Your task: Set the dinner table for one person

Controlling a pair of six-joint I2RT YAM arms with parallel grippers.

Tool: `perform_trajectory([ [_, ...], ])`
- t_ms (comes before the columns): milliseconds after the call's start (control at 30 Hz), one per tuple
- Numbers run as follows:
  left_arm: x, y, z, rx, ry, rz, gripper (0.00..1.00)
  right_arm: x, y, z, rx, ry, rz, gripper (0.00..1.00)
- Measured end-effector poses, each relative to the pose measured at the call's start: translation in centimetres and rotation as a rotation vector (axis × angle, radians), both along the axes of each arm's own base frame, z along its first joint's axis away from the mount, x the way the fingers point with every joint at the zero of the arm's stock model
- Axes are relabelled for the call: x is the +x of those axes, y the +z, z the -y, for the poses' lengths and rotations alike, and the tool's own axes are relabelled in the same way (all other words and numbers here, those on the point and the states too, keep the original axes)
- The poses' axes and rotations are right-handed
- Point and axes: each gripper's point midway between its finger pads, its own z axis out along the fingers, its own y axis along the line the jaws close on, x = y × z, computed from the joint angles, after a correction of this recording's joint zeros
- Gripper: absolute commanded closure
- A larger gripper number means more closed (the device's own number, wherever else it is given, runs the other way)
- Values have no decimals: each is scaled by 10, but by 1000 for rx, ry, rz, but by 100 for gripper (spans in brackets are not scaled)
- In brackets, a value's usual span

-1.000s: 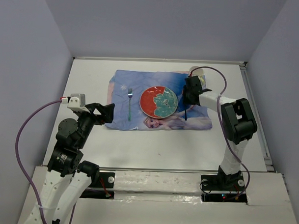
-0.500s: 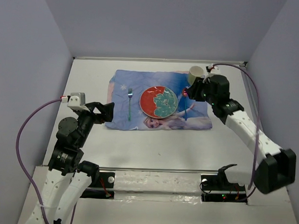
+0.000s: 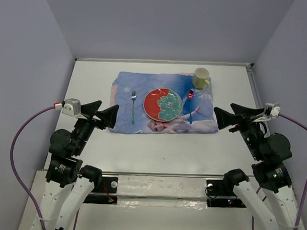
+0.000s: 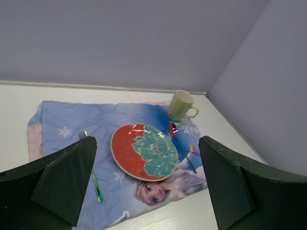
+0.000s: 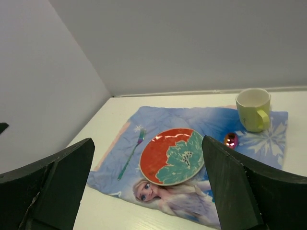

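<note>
- Hovering over the counter (image 3: pixel 162 153), the left pincer (image 3: pixel 108 106) and right pincer (image 3: pixel 223 108) are gaping wide, gripping nothing.
- Plate (image 3: pixel 163 104), fork (image 3: pixel 133 106), spoon (image 3: pixel 190 103) and mug (image 3: pixel 200 78) are sitting on the placemat (image 3: pixel 165 126); the setting is appearing complete.
- Next move is probably calling only for parking both arms clear.

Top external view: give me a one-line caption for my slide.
Dinner table set for one: fork, plate, spoon and mug on a placemat; left gripper and right gripper open, empty.
</note>
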Motion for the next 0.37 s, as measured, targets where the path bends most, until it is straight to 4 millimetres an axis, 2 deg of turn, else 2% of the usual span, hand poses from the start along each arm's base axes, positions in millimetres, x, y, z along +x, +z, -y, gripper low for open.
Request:
perform_trajectory([
  [133,-6,25,7,-32,-46,70,1,0,-26,8,1,-43,-54,0],
  [267,-10,34,9,-60,-66,107,1,-4,-35,15,18,-70,-64,0],
  [367,-12,29,11,-69,-78,111,1,-4,-41,14,20,-66,-74,0],
])
